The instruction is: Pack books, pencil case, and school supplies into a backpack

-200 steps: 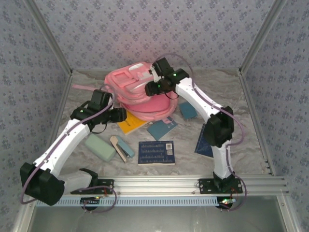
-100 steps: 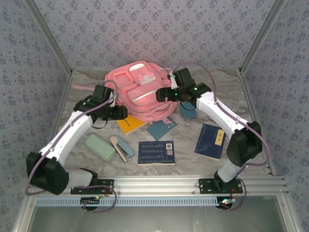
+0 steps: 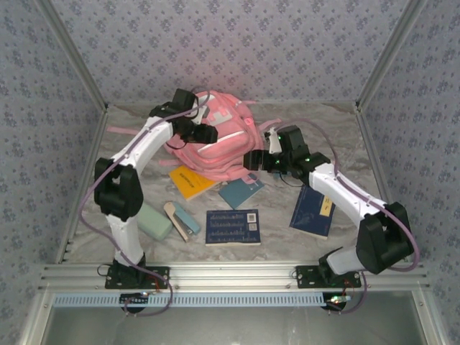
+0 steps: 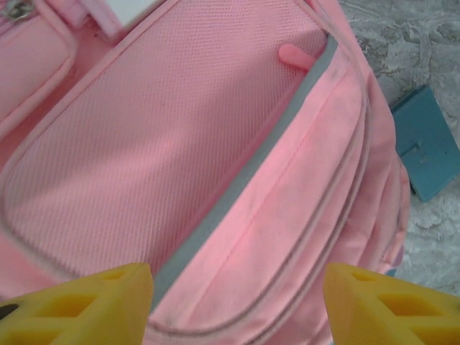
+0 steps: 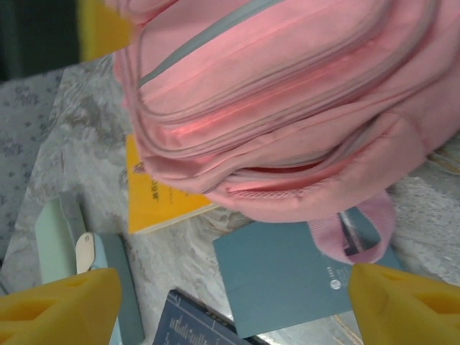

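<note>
The pink backpack [image 3: 228, 146] lies at the back of the table with its front pockets up. My left gripper [image 3: 208, 134] hovers over its front pocket [image 4: 180, 136], open, with nothing between the fingers [image 4: 79, 302]. Open as well, my right gripper [image 3: 249, 159] hangs by the backpack's lower right edge, above a teal book [image 5: 302, 277]. In front of the backpack lie a yellow book [image 3: 188, 181], a teal book [image 3: 241, 191] and two navy books [image 3: 232, 226] [image 3: 313, 210]. The mint pencil case [image 3: 151, 220] is at front left, with beige [image 3: 172, 218] and light-blue sticks [image 3: 187, 220] beside it.
Another teal book [image 4: 424, 147] lies right of the backpack. A pink strap [image 3: 122, 131] trails over the table to the left. Patterned walls close in the back and both sides. A metal rail [image 3: 230, 273] runs along the near edge.
My left arm swung from the backpack's left front up over its top. My right gripper came off the backpack, opened and dropped to its lower right edge. The backpack stayed where it was.
</note>
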`<state>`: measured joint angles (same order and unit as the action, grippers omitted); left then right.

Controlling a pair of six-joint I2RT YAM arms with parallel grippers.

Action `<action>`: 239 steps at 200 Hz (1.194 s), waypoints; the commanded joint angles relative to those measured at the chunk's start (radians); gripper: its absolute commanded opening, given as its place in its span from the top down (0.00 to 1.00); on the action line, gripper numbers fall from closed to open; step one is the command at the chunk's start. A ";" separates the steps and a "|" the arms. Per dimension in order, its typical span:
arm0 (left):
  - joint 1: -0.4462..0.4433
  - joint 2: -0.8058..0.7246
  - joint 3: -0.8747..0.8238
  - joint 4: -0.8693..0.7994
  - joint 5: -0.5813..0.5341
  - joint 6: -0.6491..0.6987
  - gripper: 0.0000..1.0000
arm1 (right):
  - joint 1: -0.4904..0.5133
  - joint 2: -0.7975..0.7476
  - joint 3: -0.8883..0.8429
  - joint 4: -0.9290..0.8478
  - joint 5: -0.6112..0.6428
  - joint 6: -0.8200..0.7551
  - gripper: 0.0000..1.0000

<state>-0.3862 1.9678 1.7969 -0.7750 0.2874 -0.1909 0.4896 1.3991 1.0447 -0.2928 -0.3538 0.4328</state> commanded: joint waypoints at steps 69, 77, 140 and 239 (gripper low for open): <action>0.192 -0.163 -0.161 0.030 0.025 -0.126 0.36 | 0.579 0.323 0.250 -0.128 0.226 -0.242 0.07; 0.197 -0.162 -0.166 0.027 0.025 -0.123 0.36 | 0.607 0.365 0.289 -0.135 0.240 -0.246 0.01; 0.214 -0.155 -0.196 0.054 0.067 -0.135 0.36 | 0.713 0.636 0.514 -0.229 0.292 -0.254 0.00; 0.214 -0.146 -0.221 0.090 0.125 -0.171 0.37 | 0.731 0.800 0.601 -0.354 0.438 -0.249 0.07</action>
<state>-0.1749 1.8351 1.5772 -0.6983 0.3786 -0.3439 1.2091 2.1643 1.6135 -0.5922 0.0681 0.1913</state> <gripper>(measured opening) 0.636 0.977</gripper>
